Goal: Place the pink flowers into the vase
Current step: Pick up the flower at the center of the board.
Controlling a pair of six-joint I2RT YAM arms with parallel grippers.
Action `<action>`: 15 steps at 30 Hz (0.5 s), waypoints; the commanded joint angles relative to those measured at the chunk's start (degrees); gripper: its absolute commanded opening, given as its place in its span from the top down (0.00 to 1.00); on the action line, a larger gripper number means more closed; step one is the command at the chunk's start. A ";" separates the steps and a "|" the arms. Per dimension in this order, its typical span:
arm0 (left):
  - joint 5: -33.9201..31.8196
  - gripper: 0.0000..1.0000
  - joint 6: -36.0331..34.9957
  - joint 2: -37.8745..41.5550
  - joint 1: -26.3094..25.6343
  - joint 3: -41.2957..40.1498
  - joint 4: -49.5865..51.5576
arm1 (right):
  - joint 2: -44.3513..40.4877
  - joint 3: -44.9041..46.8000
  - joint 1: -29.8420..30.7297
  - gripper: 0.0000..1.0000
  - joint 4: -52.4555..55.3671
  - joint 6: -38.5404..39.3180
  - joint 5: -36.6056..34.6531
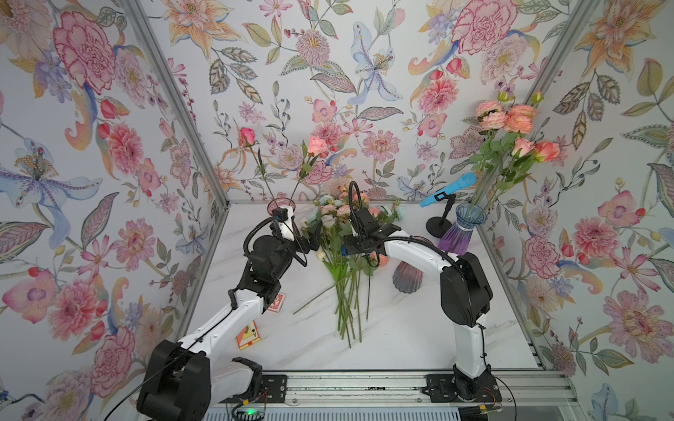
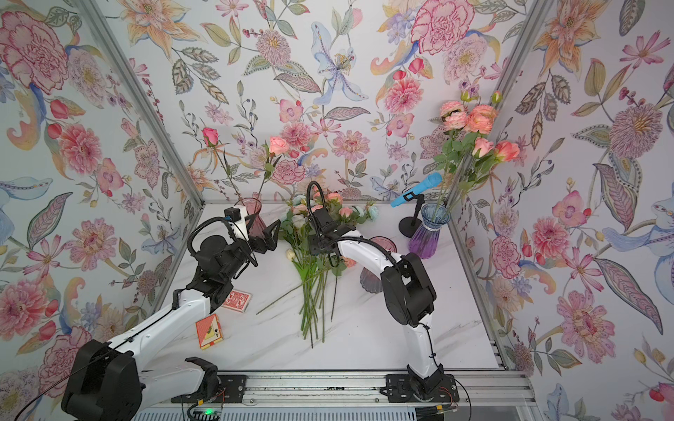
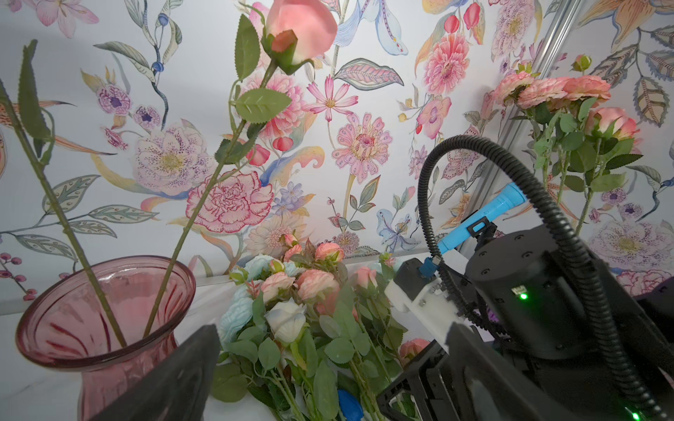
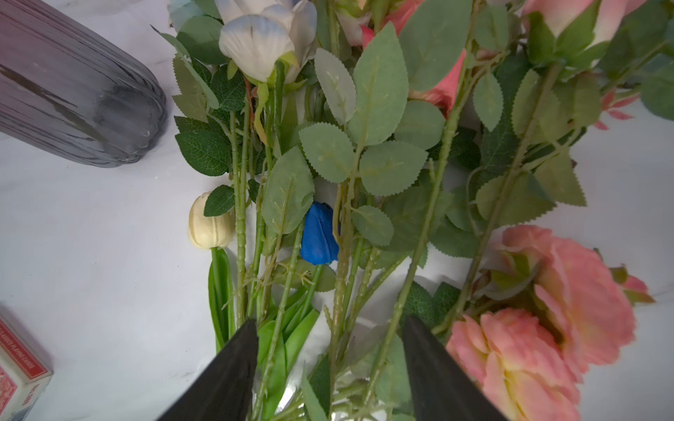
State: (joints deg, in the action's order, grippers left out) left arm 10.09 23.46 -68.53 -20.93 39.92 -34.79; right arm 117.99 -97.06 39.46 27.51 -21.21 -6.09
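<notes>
Right wrist view showed the right gripper [image 4: 330, 322] partly open, gripping nothing, straddling several stems [image 4: 343, 262], so closing could have caught a white flower [image 4: 262, 36] with the pink flowers [image 4: 569, 291].

Card box [image 4: 20, 368] cut off at edge, grey vase [image 4: 80, 91] cropped, pink vase [image 1: 273, 205] base behind left arm [image 1: 262, 255]

salmon-tinged pink flowers [image 4: 547, 328] with green saw-edged leaves [image 4: 379, 91]; a deep blue tulip [image 4: 319, 233]; a cream tulip [image 4: 209, 226]; a ribbed smoky grey vase [image 4: 73, 91]; a translucent pink vase [image 3: 120, 375]; white table [image 4: 91, 237], faintly grey-veined; red-patterned card box [image 2: 237, 300].
</notes>
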 commanded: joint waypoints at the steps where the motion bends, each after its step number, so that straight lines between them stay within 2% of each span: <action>1: -1.01 0.00 0.97 1.50 -0.38 -1.69 -1.58 | 2.80 -2.49 0.00 0.41 1.23 0.11 0.70; 9: -2.28 0.00 -3.40 2.18 -2.35 -2.17 -0.89 | 7.14 -4.38 -1.12 0.52 1.23 -1.36 1.48; 15: -0.46 0.00 -4.37 2.11 -2.89 -3.10 -2.54 | 9.18 -4.80 -1.69 0.66 1.19 -1.60 1.90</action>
State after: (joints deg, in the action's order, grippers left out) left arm 8.78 20.38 -67.37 -23.35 37.82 -35.22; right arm 125.73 -100.18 38.15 27.75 -22.37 -4.75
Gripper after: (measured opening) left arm 0.998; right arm 0.343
